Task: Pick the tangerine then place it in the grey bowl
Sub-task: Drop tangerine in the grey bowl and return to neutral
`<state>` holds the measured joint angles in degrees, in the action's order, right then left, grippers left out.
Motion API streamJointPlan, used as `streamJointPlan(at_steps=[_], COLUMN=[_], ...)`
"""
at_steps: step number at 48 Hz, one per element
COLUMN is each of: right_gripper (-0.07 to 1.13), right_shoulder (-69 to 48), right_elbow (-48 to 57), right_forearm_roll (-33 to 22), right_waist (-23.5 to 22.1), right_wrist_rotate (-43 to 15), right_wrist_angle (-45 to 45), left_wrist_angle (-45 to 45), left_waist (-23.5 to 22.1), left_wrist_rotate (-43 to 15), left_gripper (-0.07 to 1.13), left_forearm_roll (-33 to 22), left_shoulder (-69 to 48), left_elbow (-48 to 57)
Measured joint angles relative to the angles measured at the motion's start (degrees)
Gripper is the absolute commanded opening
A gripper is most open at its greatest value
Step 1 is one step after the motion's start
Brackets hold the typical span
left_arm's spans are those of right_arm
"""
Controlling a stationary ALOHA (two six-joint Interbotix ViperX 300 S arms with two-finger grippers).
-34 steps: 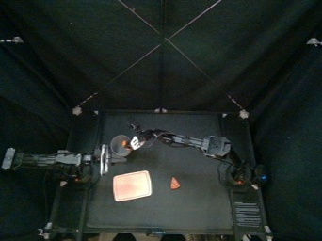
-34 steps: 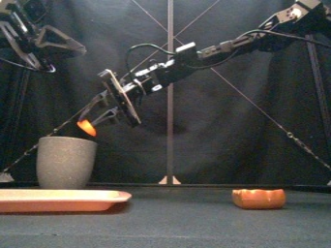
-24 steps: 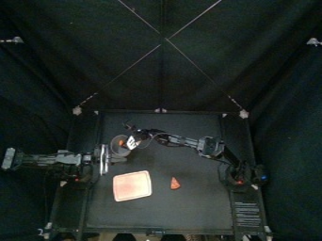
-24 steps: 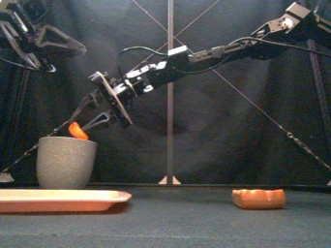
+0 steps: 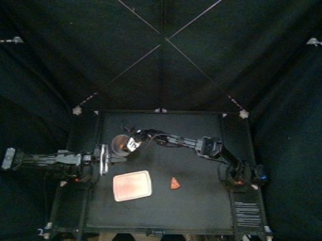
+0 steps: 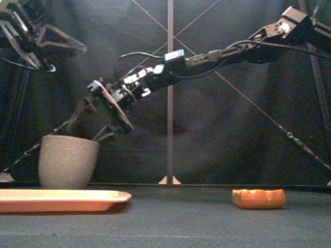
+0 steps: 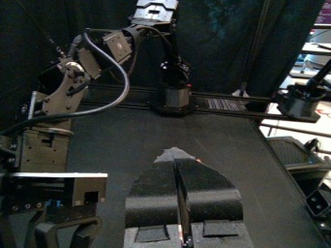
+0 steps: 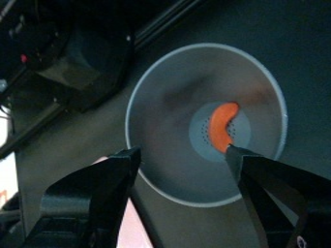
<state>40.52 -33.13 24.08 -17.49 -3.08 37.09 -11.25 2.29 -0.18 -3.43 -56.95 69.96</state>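
Black curtains (image 5: 75, 47) are hung around the small black table (image 5: 201, 212); on its left half, toward the back, the grey bowl (image 5: 120, 144) is stood upright, and the right arm is stretched across from the right side so that the right gripper (image 5: 131, 141) is held directly above the bowl's mouth. In the front view the two jaws are seen spread wide just over the rim, one slanted down to either side, and nothing is gripped between them; the same spread is shown in the right wrist view, where the open mouth of the bowl is framed between the two jaws. The tangerine (image 8: 223, 127) is seen there lying inside the bowl, on its floor, clear of both jaws; from the front it is hidden by the bowl's wall. The pink tray (image 5: 132, 186) is laid flat in front of the bowl, toward the table's front left; a small orange toy (image 5: 174, 183) is set to the right of the tray, apart from it, and in the front view it is seen low on the right. The left arm is rested at the table's left edge, apart from the bowl; the left gripper (image 7: 181, 172) is shown in its own wrist view with its jaws pressed together and nothing between them.
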Motion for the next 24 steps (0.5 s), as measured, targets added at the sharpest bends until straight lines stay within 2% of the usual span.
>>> streamJointPlan(at_steps=[10, 24], right_gripper=[1.01, 1.01], right_shoulder=[-7.3, -20.3], right_elbow=[9.5, 27.9], right_forearm_roll=[-5.4, -7.2], right_waist=[1.4, 2.5], right_wrist_rotate=[0.1, 1.2], right_wrist_angle=[-1.0, -15.5], left_wrist_angle=[-0.1, -0.3], left_waist=[0.0, 0.0], left_wrist_rotate=[0.0, 0.0], left_gripper=[0.05, 0.04], left_forearm_roll=[0.0, 0.0], left_shoulder=[0.0, 0.0], left_elbow=[0.1, 0.1])
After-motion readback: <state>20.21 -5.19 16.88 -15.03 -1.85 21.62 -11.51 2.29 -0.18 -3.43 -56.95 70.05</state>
